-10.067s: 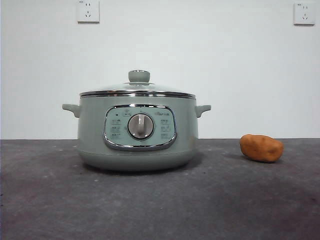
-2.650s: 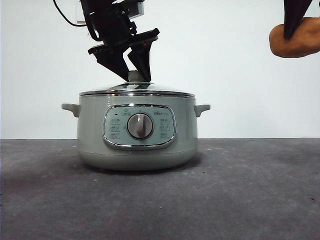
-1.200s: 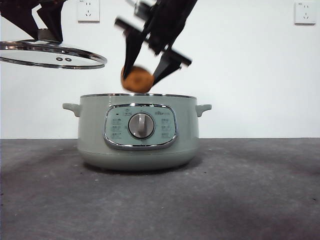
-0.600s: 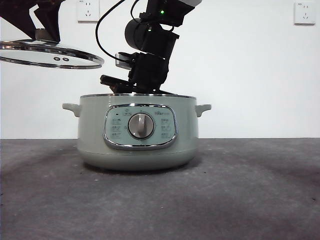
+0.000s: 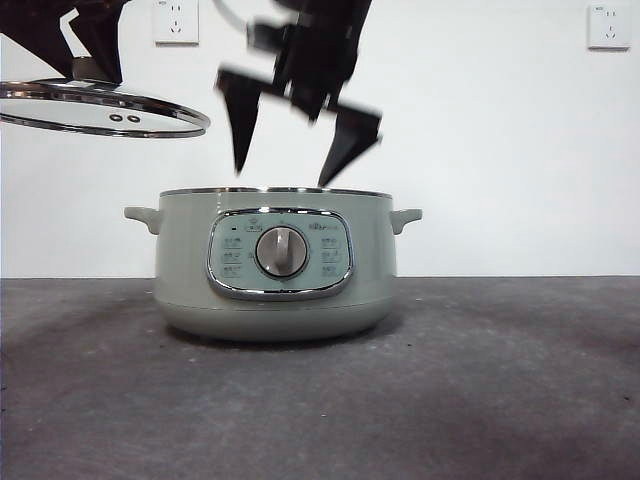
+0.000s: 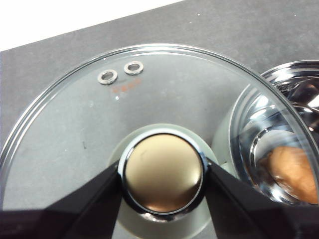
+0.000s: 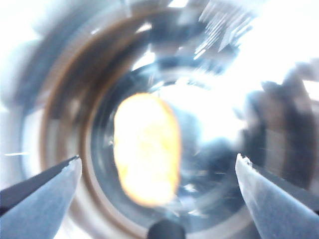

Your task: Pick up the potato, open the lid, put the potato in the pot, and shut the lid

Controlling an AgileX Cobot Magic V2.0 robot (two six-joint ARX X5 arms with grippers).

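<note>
The sage-green pot [image 5: 275, 265] stands uncovered on the table. The potato [image 7: 147, 149] lies on the pot's shiny bottom; it also shows through the glass in the left wrist view [image 6: 294, 172]. My right gripper [image 5: 285, 175] is open and empty just above the pot's rim, blurred by motion; its jaws stand wide apart in the right wrist view [image 7: 158, 174]. My left gripper [image 6: 163, 174] is shut on the knob [image 6: 163, 172] of the glass lid [image 5: 100, 105] and holds it in the air, up and to the left of the pot [image 6: 294, 99].
The dark grey tabletop [image 5: 480, 390] stretches in front of and to the right of the pot. Two wall sockets [image 5: 176, 20] sit high on the white wall behind.
The right gripper went down into the pot with the potato, let it go, and has now risen above the rim, open. The left gripper has lifted the lid off the pot.
</note>
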